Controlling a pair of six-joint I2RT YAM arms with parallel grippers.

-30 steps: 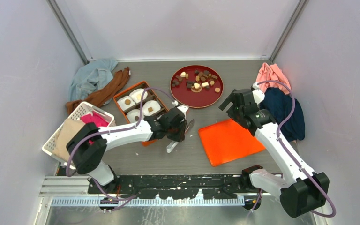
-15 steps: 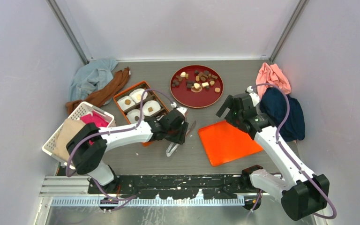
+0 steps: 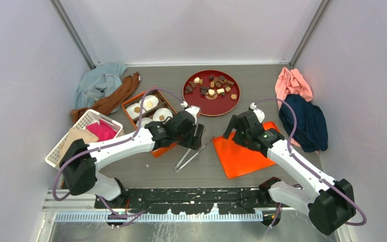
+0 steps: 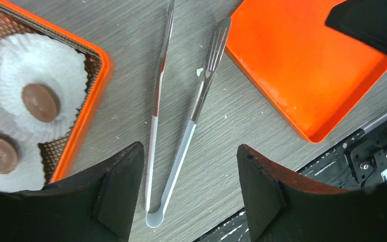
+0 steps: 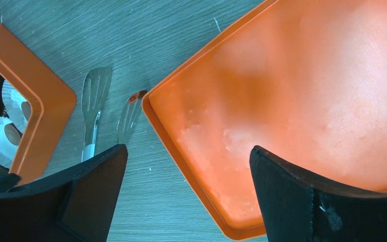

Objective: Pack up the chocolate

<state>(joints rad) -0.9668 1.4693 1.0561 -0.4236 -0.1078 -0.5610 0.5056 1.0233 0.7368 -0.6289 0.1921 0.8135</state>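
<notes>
Chocolate [image 3: 212,92] on red plate [image 3: 206,107], more in orange box [image 4: 83,116]'s paper cups [image 4: 10,65]

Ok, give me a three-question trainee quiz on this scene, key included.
1. True or false: the tongs lie loose on the table, with nothing gripping them.
2. Where are most of the chocolate pieces? A: the red round plate. B: the blue cloth. C: the white basket.
3. Fill in: the right hand hovers open over a corner of the ____.
Key: 1 true; 2 A; 3 flat orange lid.
</notes>
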